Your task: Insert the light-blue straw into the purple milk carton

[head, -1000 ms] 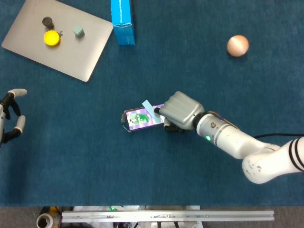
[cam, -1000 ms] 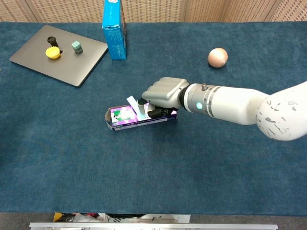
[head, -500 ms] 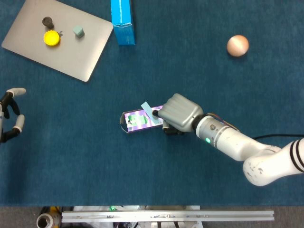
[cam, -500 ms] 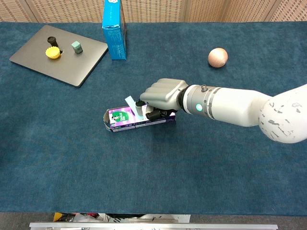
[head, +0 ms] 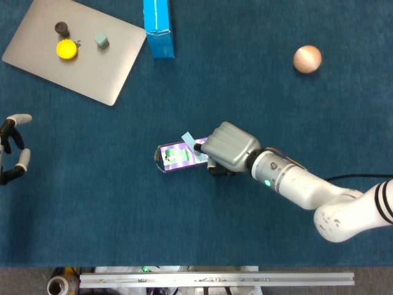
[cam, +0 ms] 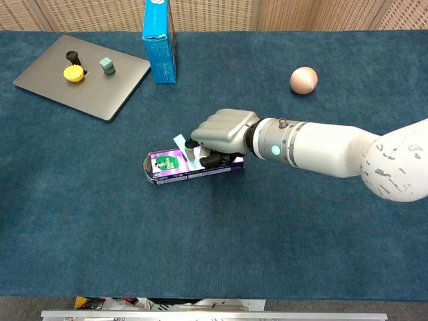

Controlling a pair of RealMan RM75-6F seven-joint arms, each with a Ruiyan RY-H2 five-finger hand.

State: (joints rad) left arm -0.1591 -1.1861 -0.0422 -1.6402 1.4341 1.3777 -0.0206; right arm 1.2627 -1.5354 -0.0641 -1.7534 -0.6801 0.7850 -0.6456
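With the right hand (cam: 224, 130) pinching the light-blue straw (cam: 180, 142) over the purple milk carton (cam: 175, 164) lying beneath its fingers, insertion is under way and next calls for seating the straw's tip.

carton (cam: 175, 166) lying mid-table, straw (cam: 180, 142) on it, laptop (cam: 83, 83) far left, ball (cam: 303, 80) far right

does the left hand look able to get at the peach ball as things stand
Probably not easily: the left hand sits at the far left edge, while the peach ball lies far right, and the right hand on the purple milk carton is between them.
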